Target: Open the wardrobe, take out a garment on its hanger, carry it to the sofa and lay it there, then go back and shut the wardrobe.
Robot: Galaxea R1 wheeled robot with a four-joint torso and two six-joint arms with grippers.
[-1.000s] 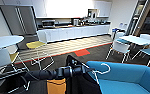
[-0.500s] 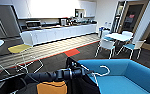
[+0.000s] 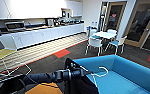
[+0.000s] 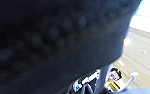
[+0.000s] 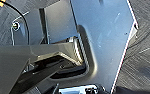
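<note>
The blue sofa (image 3: 131, 75) lies close in front of me at the lower right of the head view. My left arm reaches in from the left, and my left gripper (image 3: 89, 72) is shut on the white hanger (image 3: 101, 71), whose curved hook sticks out over the sofa's seat. The black garment (image 3: 78, 85) hangs down from the hanger beside the sofa's near corner. In the left wrist view the same dark garment (image 4: 56, 42) sits right against the camera. The right wrist view looks down on my own base and grey carpet.
A white table (image 3: 104, 34) with white, blue-seated chairs (image 3: 94, 43) stands beyond the sofa. A long white kitchen counter (image 3: 41, 35) runs along the back wall. A yellow chair (image 3: 1, 53) is at the left, dark glazed doors (image 3: 138, 25) at the right.
The whole head view has shifted left, so the camera has turned right. The sofa now takes up more of the lower right. The garment still hangs from my left arm.
</note>
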